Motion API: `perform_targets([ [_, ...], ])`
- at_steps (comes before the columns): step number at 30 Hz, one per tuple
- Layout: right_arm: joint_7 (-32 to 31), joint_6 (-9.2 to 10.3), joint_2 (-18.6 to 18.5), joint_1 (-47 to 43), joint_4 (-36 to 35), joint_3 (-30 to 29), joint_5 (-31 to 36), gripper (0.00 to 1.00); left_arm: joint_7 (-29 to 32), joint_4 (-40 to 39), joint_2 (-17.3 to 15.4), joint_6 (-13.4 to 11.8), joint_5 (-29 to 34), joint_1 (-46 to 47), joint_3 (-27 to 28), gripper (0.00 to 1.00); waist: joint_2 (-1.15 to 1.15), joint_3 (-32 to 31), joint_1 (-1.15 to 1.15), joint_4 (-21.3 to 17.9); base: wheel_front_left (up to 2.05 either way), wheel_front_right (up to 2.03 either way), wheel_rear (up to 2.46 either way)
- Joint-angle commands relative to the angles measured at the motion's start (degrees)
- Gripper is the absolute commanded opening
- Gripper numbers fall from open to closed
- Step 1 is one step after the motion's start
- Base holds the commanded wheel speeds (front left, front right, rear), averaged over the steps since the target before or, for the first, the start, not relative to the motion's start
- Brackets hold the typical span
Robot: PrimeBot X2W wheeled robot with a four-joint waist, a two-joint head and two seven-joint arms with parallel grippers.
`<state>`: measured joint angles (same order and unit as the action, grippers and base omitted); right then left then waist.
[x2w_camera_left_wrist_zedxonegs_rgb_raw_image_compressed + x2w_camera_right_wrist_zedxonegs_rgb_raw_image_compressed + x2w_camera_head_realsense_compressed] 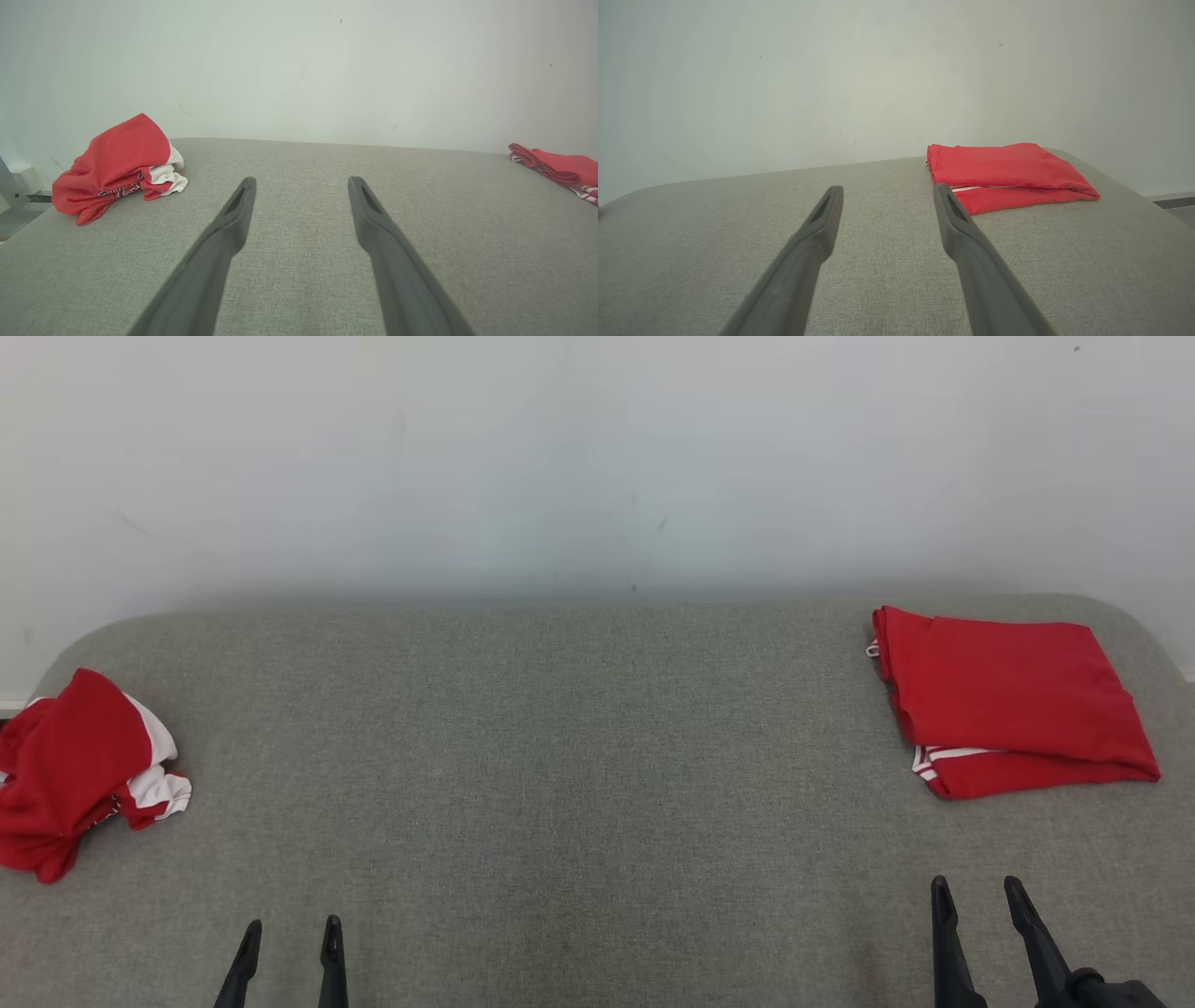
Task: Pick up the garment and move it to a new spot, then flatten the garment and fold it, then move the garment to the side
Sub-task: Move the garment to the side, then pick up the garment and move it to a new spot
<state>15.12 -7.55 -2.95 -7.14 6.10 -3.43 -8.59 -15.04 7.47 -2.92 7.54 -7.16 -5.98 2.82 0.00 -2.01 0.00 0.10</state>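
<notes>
1. Left gripper (291, 926) and right gripper (977, 884) sit at the near edge, both released, fingers spread, nothing held, above the grey fabric surface (579, 756).
2. Crumpled red-and-white garment (79, 770): bunched at the surface's far left edge, dark lettering visible, well apart from the left gripper.
3. Folded red garment (1008, 695): flat at the far right corner, white stripes at its near edge, beyond the right gripper, not touching.
4. White wall (597, 457) behind.
</notes>
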Motion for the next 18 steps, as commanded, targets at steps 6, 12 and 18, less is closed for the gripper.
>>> perform_targets([
  [6,0.03,0.10,0.09,-0.14,0.43,0.49,-0.78,1.00,-0.18,0.26,0.05,-0.11,-0.41,-1.20,-0.21,1.00,0.00,-0.38,0.00,0.23,0.00,0.00,0.00],
  [12,0.03,0.10,0.09,-0.34,0.75,0.51,-1.09,1.00,-0.18,0.30,0.05,-0.23,-0.68,-1.20,-0.25,1.00,0.00,-0.68,0.00,0.34,0.00,0.00,0.00],
  [18,0.03,0.10,0.09,-0.44,1.31,0.23,-1.31,1.00,-0.18,0.37,0.05,-0.30,-0.74,-1.67,-0.12,1.00,0.00,-0.99,0.00,0.25,0.00,0.00,0.00],
])
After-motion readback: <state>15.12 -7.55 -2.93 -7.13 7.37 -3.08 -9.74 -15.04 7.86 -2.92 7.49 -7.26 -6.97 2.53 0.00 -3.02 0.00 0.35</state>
